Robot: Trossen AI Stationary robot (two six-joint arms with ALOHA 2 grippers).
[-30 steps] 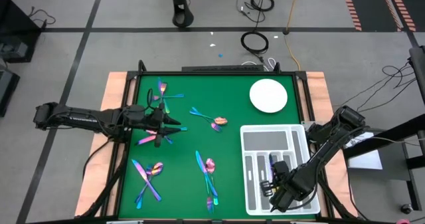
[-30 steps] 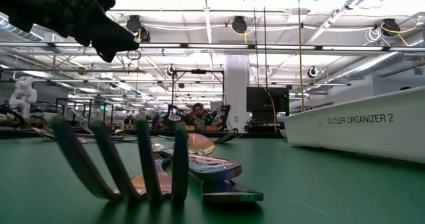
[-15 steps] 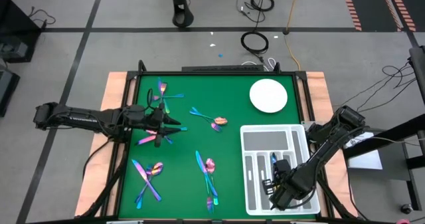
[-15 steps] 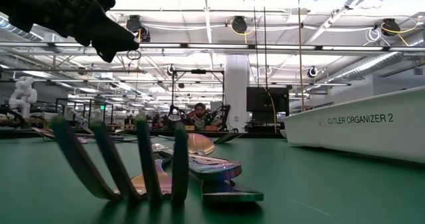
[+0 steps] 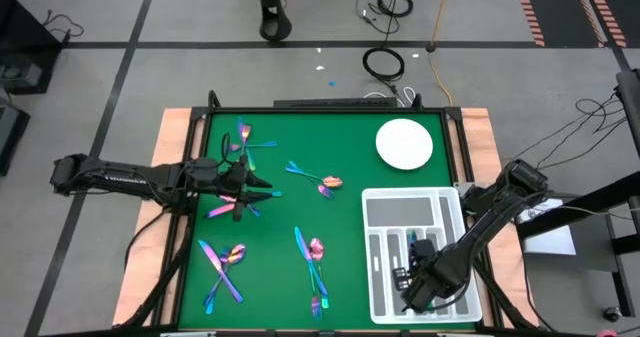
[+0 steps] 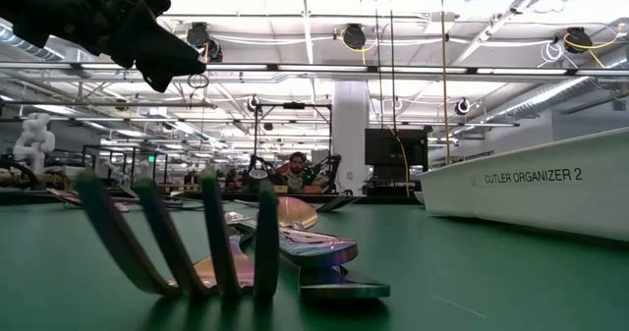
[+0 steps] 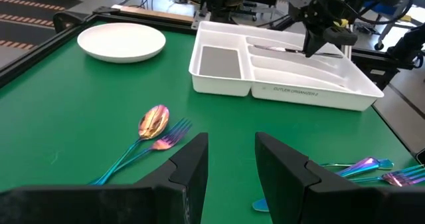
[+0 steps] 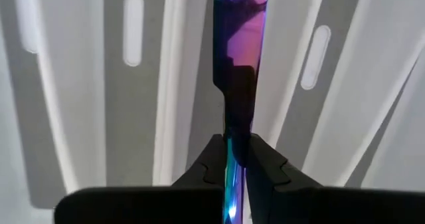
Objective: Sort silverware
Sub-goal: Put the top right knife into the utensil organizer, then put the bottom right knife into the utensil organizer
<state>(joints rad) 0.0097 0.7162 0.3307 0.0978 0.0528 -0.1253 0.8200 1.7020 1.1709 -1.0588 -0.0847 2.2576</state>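
Several iridescent forks, spoons and knives (image 5: 222,267) scattered over the green table mat (image 5: 290,212), nearest fork tines (image 6: 177,238) upright in the low view. Right gripper (image 8: 234,163) pinching a knife (image 8: 238,38) over the white cutlery organizer (image 5: 385,209), arm bent low. Left gripper (image 7: 230,159) spread, empty, hovering above the mat's left side. Beyond, round white plate (image 5: 404,143), then a workshop hall.

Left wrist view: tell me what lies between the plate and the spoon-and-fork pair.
Nothing: only bare green mat separates the plate from the spoon and fork, seen in the left wrist view.
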